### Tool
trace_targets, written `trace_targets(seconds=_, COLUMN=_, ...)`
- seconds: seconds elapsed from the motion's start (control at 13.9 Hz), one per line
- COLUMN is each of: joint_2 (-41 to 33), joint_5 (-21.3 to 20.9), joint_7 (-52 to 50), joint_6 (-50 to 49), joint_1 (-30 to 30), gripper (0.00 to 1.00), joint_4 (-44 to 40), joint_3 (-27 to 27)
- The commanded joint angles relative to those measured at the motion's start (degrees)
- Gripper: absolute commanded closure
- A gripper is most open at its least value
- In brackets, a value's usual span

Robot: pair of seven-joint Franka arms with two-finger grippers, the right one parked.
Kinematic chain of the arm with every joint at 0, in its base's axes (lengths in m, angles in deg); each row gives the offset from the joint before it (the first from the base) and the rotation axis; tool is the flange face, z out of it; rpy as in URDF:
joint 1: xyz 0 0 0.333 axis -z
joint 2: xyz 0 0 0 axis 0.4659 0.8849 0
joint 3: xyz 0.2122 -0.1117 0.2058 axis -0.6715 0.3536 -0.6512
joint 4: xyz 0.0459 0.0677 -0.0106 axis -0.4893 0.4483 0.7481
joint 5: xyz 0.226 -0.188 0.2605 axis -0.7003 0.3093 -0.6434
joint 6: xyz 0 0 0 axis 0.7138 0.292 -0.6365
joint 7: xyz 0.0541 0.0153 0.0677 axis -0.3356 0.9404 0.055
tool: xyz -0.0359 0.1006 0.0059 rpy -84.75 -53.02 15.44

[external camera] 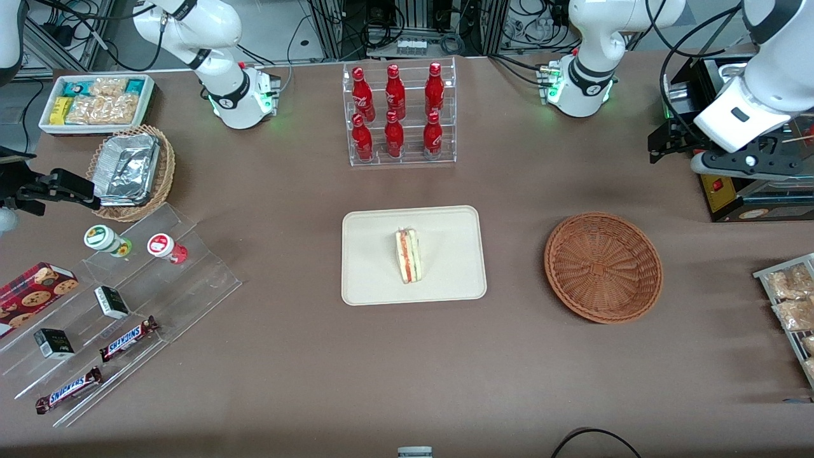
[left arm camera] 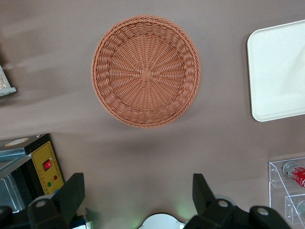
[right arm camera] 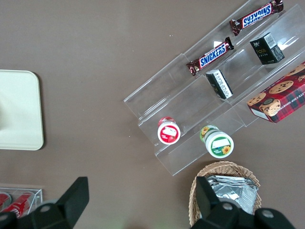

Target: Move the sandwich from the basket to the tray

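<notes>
The sandwich (external camera: 408, 256), a pale wedge with red and green filling on its cut edge, lies on the cream-beige tray (external camera: 445, 280) at the middle of the table. Beside the tray, toward the working arm's end, sits the round reddish-brown wicker basket (external camera: 603, 267) with nothing in it. My gripper (external camera: 668, 145) hangs high above the table, farther from the front camera than the basket and well apart from it. The left wrist view shows it open (left arm camera: 138, 183) with bare tablecloth between its fingers, plus the basket (left arm camera: 146, 71) and a corner of the tray (left arm camera: 279, 71).
A clear rack of red bottles (external camera: 400, 114) stands farther from the front camera than the tray. A black box with a yellow panel (external camera: 738, 197) and a rack of snack packets (external camera: 792, 305) sit near the basket. Acrylic steps with candy bars (external camera: 127, 299) lie toward the parked arm's end.
</notes>
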Motion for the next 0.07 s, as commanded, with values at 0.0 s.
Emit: trace_targets(seconds=0.0, joint_2=1.42, joint_5=0.62, joint_7=1.13, joint_6=-3.86, joint_1=-0.31, gripper=0.00, joint_4=-4.11, joint_3=0.00)
